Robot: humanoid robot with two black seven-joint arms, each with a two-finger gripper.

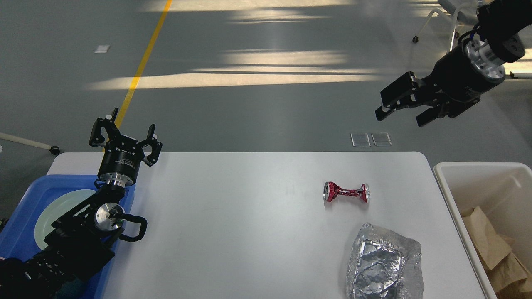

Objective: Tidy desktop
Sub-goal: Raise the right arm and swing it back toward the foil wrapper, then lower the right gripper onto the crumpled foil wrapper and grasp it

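Observation:
The white desktop (232, 224) fills the lower middle of the head view. On its right half lies a crushed red can (346, 192), pinched in the middle. Nearer the front edge rests a crumpled foil tray (384, 263). My left gripper (123, 132) stands open over the back left corner, nothing between its fingers. High at the upper right, beyond the table's far edge, my right gripper (401, 115) hangs open and empty, well above and behind the can.
A blue tray (25, 203) holding a pale green plate (56, 209) sits at the left, partly under my left arm. An off-white bin (478, 174) with brown paper scraps (492, 245) stands at the right. A chair (453, 20) is behind.

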